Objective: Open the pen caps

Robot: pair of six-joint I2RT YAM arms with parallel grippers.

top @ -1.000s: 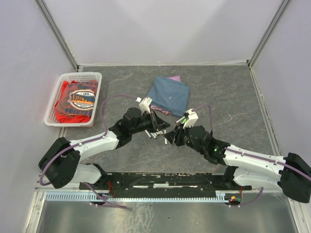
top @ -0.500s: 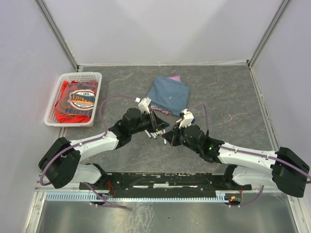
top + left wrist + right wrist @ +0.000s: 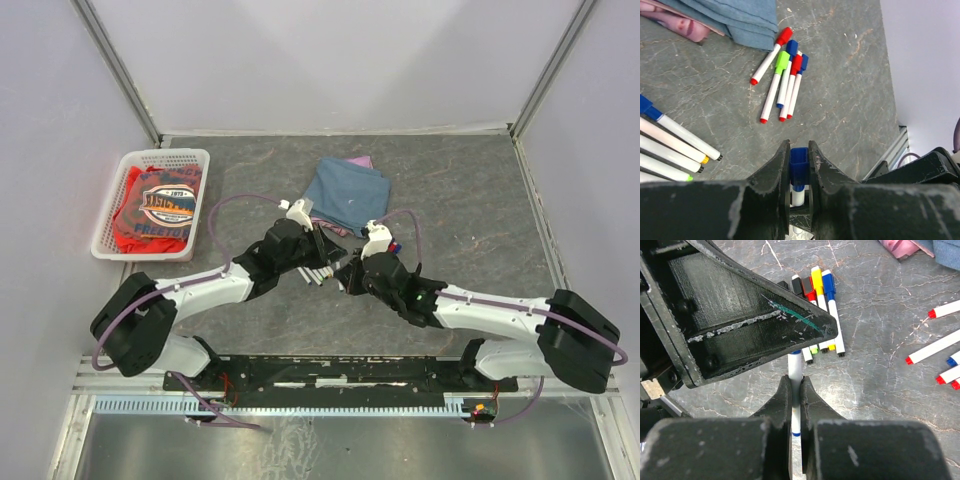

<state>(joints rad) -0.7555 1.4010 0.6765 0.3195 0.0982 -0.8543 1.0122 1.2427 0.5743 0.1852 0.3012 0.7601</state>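
A white-barrelled pen (image 3: 795,365) is held between both grippers above the table. In the left wrist view my left gripper (image 3: 799,150) is shut on the pen's blue cap (image 3: 799,167), with the white barrel showing below it. My right gripper (image 3: 795,382) is shut on the barrel, close under the left gripper's black body. From above, the left gripper (image 3: 322,262) and right gripper (image 3: 345,277) meet tip to tip at the table's middle. Several capped pens (image 3: 785,80) with red, green and blue caps lie in a bunch on the table.
Several pens with black, yellow and green end plugs lie side by side, with coloured caps at their far ends. A folded blue cloth (image 3: 348,195) lies just behind the grippers. A white basket (image 3: 118,165) holding a red garment stands at the left wall.
My right gripper has shut on the pen's barrel. The left gripper has kept its hold and shifted slightly.
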